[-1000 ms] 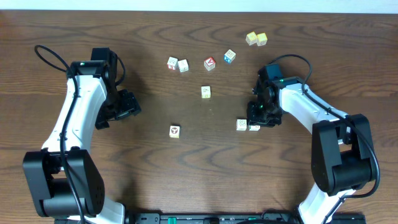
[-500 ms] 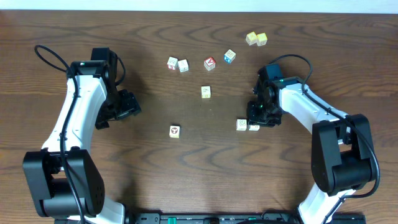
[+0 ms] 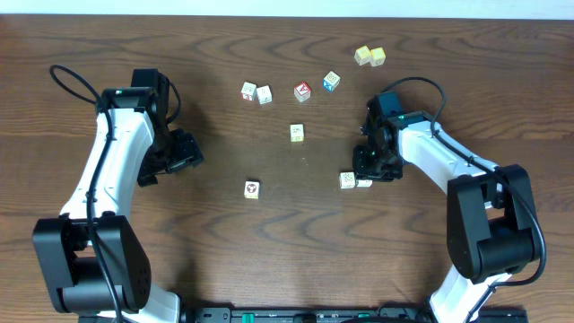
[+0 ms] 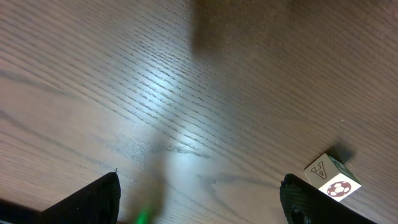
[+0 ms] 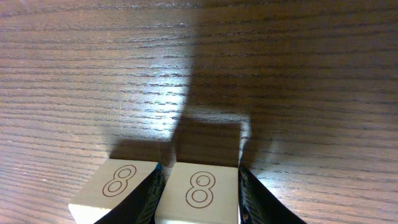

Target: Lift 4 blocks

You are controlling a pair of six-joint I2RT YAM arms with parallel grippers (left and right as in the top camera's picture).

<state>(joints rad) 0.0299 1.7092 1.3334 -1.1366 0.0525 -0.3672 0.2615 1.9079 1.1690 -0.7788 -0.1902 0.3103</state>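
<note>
My right gripper [image 5: 200, 200] is shut on a cream block [image 5: 202, 186] printed with an 8, low over the wood. A second cream block [image 5: 115, 186], also marked 8, sits just outside its left finger. From overhead the gripper [image 3: 367, 173] covers part of the held block [image 3: 364, 183], with its neighbour [image 3: 347, 179] beside it. Two more cream blocks lie apart, one mid-table [image 3: 297, 132] and one nearer the front [image 3: 252, 188]. My left gripper [image 3: 182, 152] hangs open over bare wood. Its wrist view shows that gripper [image 4: 199, 208] with a ball-marked block [image 4: 333, 178] by its right finger.
Along the back lie two small white cubes [image 3: 248, 91] [image 3: 264, 94], a red-faced cube [image 3: 302, 91] and a blue-faced cube [image 3: 332, 82]. Two pale yellow cubes [image 3: 362, 55] [image 3: 378, 56] sit at the far right. The dark wooden table [image 3: 296, 242] spreads around them.
My right gripper has shifted slightly to the left, and the two 8 blocks have moved a little left with it. The left arm has not moved.
</note>
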